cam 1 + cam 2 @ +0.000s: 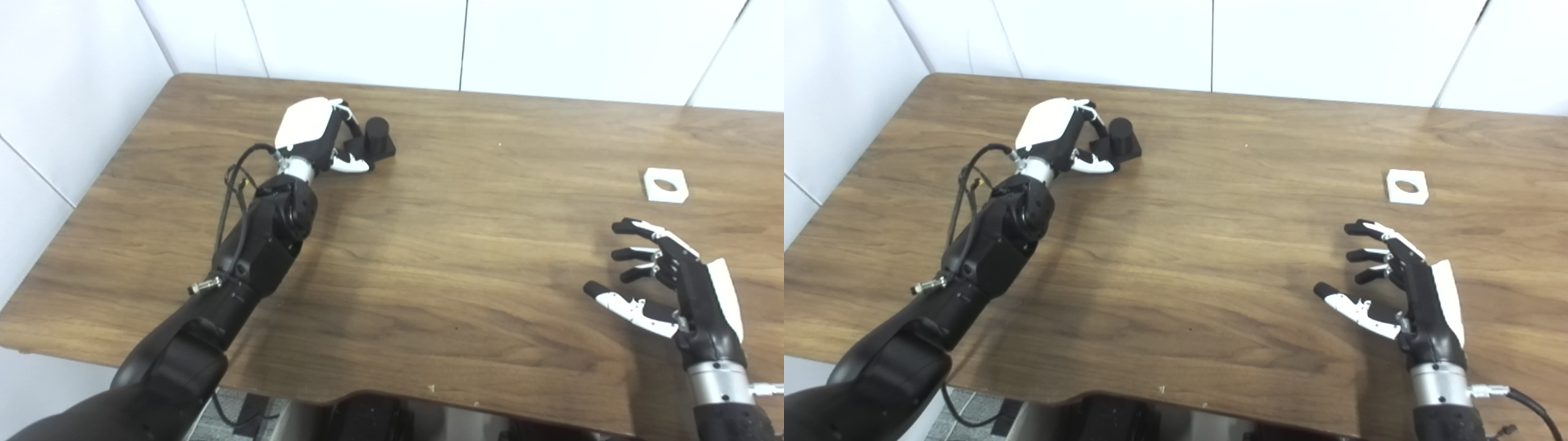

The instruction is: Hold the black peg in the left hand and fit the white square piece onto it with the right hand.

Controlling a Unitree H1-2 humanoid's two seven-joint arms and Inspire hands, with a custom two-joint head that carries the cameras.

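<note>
Low in the right of the frame, the right robot hand (674, 282) hangs over the brown wooden bench (465, 257) with its fingers spread wide, holding nothing. A bit farther up, the flat white square piece with a round hole (666, 185) lies untouched. Far in the upper left, the left robot hand (318, 136) curls around the black peg on its square base (373, 142), which seems to sit on the bench. I think the task has barely begun: lifting and fitting are both left.

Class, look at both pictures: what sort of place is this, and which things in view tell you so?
Probably a robotics lab or test bench. A plain wooden table stands against bare white wall panels, and it holds only two test parts: a black peg by the left hand and a white square piece beyond the open right hand.
</note>
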